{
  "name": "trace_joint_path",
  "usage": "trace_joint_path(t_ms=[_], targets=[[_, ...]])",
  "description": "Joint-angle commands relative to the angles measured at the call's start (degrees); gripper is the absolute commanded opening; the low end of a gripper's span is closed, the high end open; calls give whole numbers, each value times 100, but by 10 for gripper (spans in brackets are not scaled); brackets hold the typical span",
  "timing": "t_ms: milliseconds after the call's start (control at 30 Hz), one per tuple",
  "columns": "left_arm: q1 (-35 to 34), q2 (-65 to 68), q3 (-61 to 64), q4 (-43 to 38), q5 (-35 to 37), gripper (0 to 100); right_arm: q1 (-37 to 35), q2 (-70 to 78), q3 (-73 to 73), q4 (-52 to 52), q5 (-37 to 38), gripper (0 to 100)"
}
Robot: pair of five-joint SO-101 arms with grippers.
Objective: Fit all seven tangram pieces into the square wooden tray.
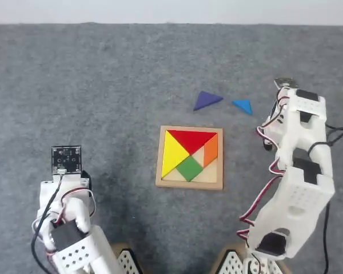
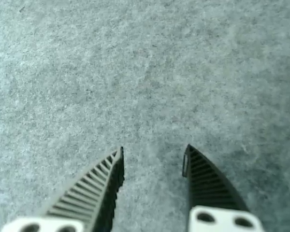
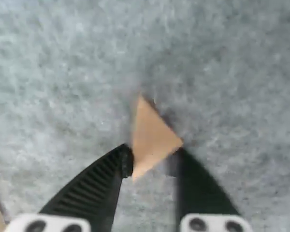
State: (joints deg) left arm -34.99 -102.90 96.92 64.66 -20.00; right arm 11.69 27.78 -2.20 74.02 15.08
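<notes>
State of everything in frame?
Tray: partly filled, bare wood showing.
Red piece: seated in tray.
Yellow piece: seated in tray.
Orange piece: seated in tray.
Green piece: seated in tray.
Purple triangle: loose on carpet.
Blue triangle: loose on carpet.
Tan triangle: held by right end effector.
Left end effector: open, empty.
Right end effector: shut on tan triangle.

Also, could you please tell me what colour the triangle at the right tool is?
The triangle is pale tan; the right wrist view shows it best.

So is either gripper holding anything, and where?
The right gripper pinches the tan triangle across its sides near one corner; left gripper holds nothing.
</notes>
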Motion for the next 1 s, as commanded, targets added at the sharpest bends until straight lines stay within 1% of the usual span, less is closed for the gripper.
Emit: trace_joint_path(t_ms=[0, 133, 333, 567, 767, 900, 967], targets=[[44, -79, -48, 0, 9, 192, -4, -110, -299, 92, 26, 57], [35, -79, -48, 0, 9, 192, 92, -154, -316, 75, 70, 58], [44, -79, -48, 0, 9, 192, 338, -215, -448, -242, 53, 58], [44, -79, -48, 0, 18, 192, 338, -1024, -431, -259, 105, 58], [44, -79, -48, 0, 18, 192, 312, -1297, -457, -295, 1231, 61], [44, -79, -48, 0, 18, 192, 224, -1209, -404, -892, 1301, 64], [44, -79, -48, 0, 18, 192, 189, -980, -404, -1156, 1407, 87]])
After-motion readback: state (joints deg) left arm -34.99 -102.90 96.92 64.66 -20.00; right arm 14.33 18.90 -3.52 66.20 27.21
